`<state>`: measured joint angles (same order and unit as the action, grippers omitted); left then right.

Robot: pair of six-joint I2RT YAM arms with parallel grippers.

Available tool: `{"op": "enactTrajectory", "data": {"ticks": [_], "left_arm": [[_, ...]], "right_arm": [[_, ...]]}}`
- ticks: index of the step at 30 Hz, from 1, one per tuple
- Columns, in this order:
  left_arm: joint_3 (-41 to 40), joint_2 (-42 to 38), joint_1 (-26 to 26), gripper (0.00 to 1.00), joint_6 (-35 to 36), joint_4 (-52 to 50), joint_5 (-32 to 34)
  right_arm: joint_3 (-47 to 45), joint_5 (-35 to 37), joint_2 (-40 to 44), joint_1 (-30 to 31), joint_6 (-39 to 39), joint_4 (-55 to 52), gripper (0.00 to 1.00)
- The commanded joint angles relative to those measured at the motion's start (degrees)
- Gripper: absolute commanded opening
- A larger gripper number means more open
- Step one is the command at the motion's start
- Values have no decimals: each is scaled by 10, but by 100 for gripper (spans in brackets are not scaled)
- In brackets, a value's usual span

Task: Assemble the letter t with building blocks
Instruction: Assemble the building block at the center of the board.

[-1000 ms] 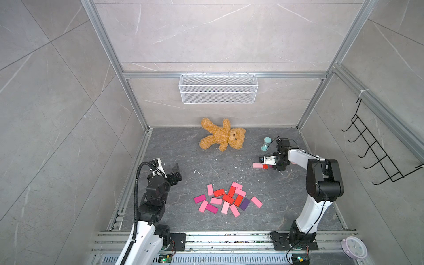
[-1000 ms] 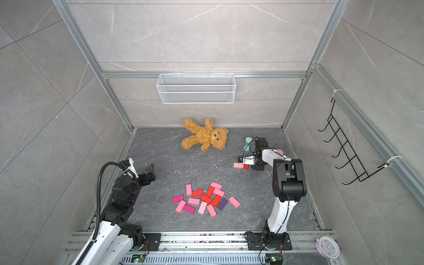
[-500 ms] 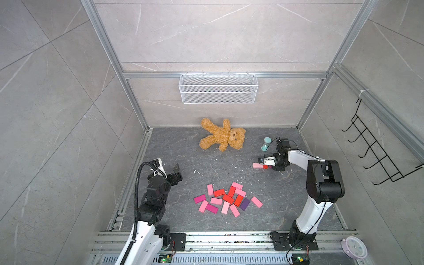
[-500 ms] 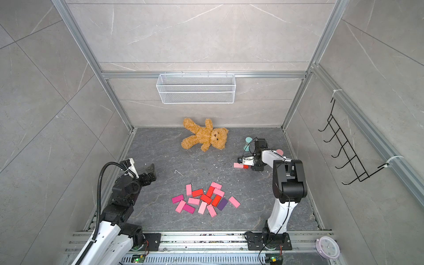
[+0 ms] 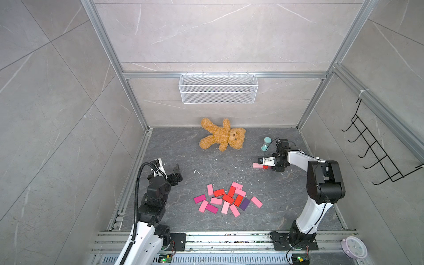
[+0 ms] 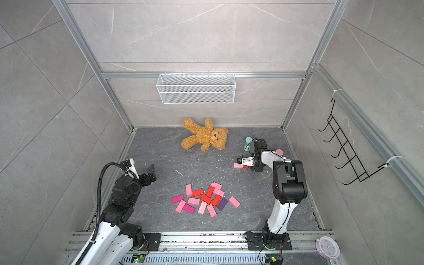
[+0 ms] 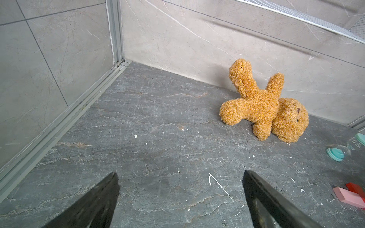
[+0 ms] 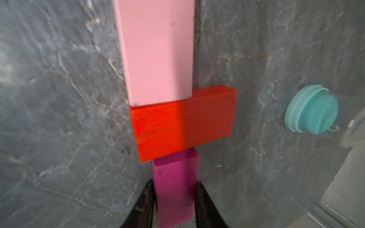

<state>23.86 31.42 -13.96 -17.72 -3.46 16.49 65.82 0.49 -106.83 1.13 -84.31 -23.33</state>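
Note:
In the right wrist view my right gripper is shut on a magenta block lying on the grey floor. Its far end meets a red block set crosswise, and a light pink block runs on beyond that. Both top views show this row at the right back, with the pink block sticking out past the right gripper. Several loose building blocks, among them one purple, lie scattered mid-floor. My left gripper hangs open and empty at the left.
A teddy bear lies by the back wall. A teal hourglass stands close behind the right gripper, and a pink cap shows beside the right arm. A wire basket hangs on the back wall and a hook rack on the right wall.

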Motion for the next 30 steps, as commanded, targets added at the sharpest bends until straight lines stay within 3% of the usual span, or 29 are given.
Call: {"op": "enactTrajectory", "data": {"ticks": [1,30], "left_arm": [[13,-5,-5,99,12,8,13],[15,-4,-15,100,21,4,28]], "right_arm": [[-24,-29,-3,8,-4,-39,34],[-36,-32,3,12,-3,-26,36]]}}
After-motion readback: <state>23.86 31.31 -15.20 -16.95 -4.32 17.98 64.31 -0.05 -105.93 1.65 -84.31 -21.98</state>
